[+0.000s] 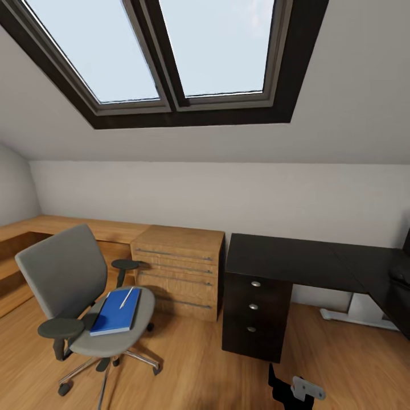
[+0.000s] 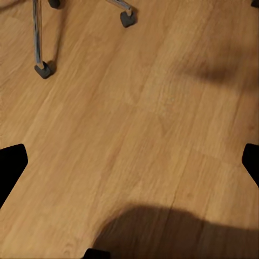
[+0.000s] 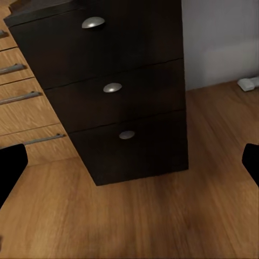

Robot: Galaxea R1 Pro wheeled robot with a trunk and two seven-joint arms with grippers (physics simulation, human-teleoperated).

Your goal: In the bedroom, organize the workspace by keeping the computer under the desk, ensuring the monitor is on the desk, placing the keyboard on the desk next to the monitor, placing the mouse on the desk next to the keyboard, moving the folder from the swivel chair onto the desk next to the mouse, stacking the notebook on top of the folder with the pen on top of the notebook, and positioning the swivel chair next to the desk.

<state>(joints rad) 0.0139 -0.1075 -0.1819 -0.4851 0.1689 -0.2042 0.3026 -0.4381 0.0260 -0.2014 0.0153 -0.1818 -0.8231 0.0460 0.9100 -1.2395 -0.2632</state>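
Here, what I see:
Swivel chair (image 1: 74, 290): grey upholstered, left of the desk.
Folder (image 1: 117, 312): flat blue, on its seat.
Pen (image 1: 126, 297): thin, on folder.
Desk (image 1: 296, 262): glossy black, 3 drawers.
Left gripper (image 2: 129, 167): fingers spread over wood floor (image 2: 135, 124).
Right gripper (image 3: 129, 167): likewise spread.

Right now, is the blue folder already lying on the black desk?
No, the blue folder lies on the swivel chair seat with the pen on it, apart from the black desk.
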